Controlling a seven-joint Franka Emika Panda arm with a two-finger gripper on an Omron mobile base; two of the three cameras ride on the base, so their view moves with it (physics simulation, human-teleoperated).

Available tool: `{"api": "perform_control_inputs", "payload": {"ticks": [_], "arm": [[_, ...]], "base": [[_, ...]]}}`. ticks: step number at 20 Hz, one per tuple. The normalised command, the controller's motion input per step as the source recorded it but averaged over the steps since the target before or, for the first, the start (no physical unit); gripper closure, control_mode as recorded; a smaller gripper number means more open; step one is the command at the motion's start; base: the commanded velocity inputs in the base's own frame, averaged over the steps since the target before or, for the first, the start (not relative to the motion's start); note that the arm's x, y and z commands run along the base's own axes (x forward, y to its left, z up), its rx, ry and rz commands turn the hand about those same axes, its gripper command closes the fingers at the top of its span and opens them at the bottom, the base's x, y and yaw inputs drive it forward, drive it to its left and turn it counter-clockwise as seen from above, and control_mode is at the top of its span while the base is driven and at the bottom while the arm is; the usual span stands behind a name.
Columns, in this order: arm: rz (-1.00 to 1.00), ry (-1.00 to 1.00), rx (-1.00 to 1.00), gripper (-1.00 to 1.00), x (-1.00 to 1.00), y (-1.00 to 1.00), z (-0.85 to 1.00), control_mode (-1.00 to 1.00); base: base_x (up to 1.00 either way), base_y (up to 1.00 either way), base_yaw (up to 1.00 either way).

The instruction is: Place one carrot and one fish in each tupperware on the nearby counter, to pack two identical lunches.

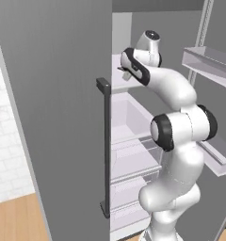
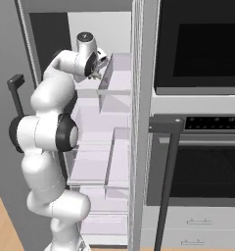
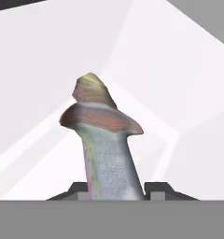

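Inside the open fridge, seen from the left base view, the arm reaches to an upper shelf; its fingers are mostly hidden behind the wrist. In the right base view, the fingers sit above that shelf, their tips too small to make out. In the hand view, a fish stands between the two fingers, clamped at its lower body, which is cut off at the bottom, head end away from the camera, white fridge walls behind.

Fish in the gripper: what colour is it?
Silvery blue-grey scaled body with a pinkish-green stripe, reddish-brown and yellowish at the far end; the fish shows best in the hand view.
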Motion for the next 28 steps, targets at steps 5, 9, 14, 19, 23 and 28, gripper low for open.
{"api": "perform_control_inputs", "payload": {"ticks": [5,9,14,19,23,28], "arm": [[0.0,0.17,0.0,1.0,-1.0,-0.1,0.08,-1.0],[0.0,-0.04,0.0,1.0,-1.0,-0.23,-0.15,-1.0],[0.0,-0.01,-0.06,1.0,-1.0,-0.01,-0.46,-1.0],[0.0,0.01,-0.05,1.0,-1.0,0.0,-0.32,-1.0],[-0.01,0.11,-0.08,1.0,-1.0,0.0,-0.26,-1.0],[-0.02,0.17,-0.11,1.0,-1.0,-0.02,-0.39,-1.0]], "base": [[0.0,0.0,0.0],[0.0,0.0,0.0],[0.0,0.0,0.0],[0.0,0.0,0.0],[0.0,0.0,0.0],[0.0,0.0,0.0]]}}
